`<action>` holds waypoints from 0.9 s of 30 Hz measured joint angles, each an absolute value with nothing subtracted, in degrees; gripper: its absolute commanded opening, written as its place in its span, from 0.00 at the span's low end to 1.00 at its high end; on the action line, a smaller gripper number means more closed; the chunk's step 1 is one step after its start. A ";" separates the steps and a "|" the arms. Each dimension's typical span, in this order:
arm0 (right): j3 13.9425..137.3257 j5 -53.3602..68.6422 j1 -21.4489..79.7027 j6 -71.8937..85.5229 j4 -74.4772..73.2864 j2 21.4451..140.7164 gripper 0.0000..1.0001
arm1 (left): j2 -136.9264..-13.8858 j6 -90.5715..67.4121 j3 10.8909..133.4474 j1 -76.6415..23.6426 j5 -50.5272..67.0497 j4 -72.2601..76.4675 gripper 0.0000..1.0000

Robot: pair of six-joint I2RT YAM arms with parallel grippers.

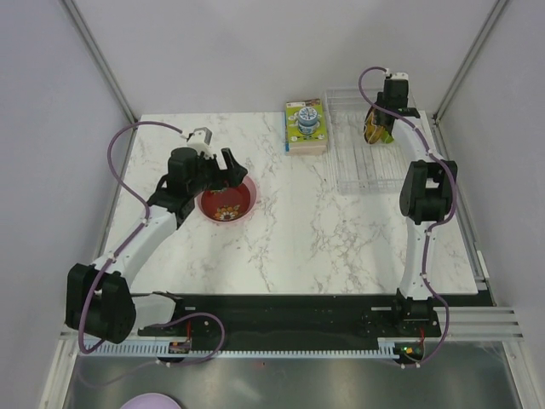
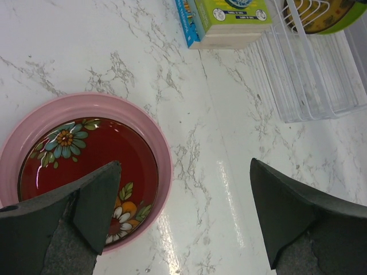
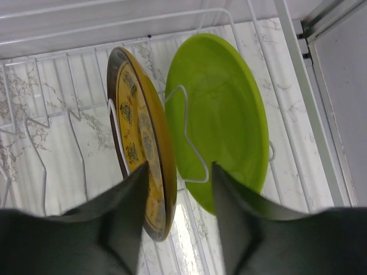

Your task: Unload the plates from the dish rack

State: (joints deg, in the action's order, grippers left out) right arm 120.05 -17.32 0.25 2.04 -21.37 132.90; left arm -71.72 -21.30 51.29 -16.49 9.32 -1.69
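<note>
Over on the left side of the marble table (image 1: 341,243), the red floral plate (image 2: 97,154) lay nested inside the pink plate (image 2: 86,106). The left gripper (image 2: 184,166) hovered just above them with its jaws spread wide, holding nothing. In the clear dish rack (image 1: 351,175) at the far right, the yellow patterned plate (image 3: 135,126) and the lime green plate (image 3: 223,114) stood on edge side by side between wire dividers. The right gripper (image 3: 180,166) reached in with its fingers apart, the yellow plate's rim between them. The green-yellow box (image 2: 229,17) beside the rack carried print too small to read.
</note>
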 measured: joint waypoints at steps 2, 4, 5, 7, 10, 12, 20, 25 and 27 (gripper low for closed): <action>121.62 -16.56 0.25 1.78 -21.41 134.37 0.06 | -72.44 -21.30 51.29 -16.60 9.23 -1.67 1.00; 122.39 -15.84 0.25 1.74 -21.41 135.55 0.00 | -73.12 -21.30 51.29 -16.64 9.15 -1.67 1.00; 122.65 -16.16 0.25 1.50 -21.50 135.61 0.00 | -73.34 -21.30 51.29 -16.64 9.15 -1.65 1.00; 123.00 -16.05 0.19 1.41 -21.91 135.61 0.00 | -73.84 -21.30 51.29 -16.64 9.13 -1.63 1.00; 123.02 -15.64 0.14 1.43 -21.93 135.61 0.00 | -74.32 -21.30 51.29 -16.64 9.13 -1.54 1.00; 123.02 -15.77 0.14 1.45 -21.96 135.57 0.00 | -74.43 -21.30 51.29 -16.64 9.08 -1.54 1.00; 121.67 -27.38 3.70 -3.42 -21.63 131.09 0.00 | -74.43 -21.17 51.40 -16.91 6.37 -1.76 1.00; 119.37 -38.85 7.94 -8.56 -19.51 124.09 0.00 | -74.39 -20.84 51.92 -16.91 4.91 -2.72 1.00; 117.19 -42.13 9.32 -9.17 -18.22 120.57 0.00 | -74.35 -20.84 51.94 -16.91 4.67 -3.11 1.00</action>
State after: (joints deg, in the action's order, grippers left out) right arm 117.19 -42.13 9.32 -9.17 -18.22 120.57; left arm -74.35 -20.84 51.94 -16.91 4.67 -3.11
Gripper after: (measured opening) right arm 0.058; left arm 0.995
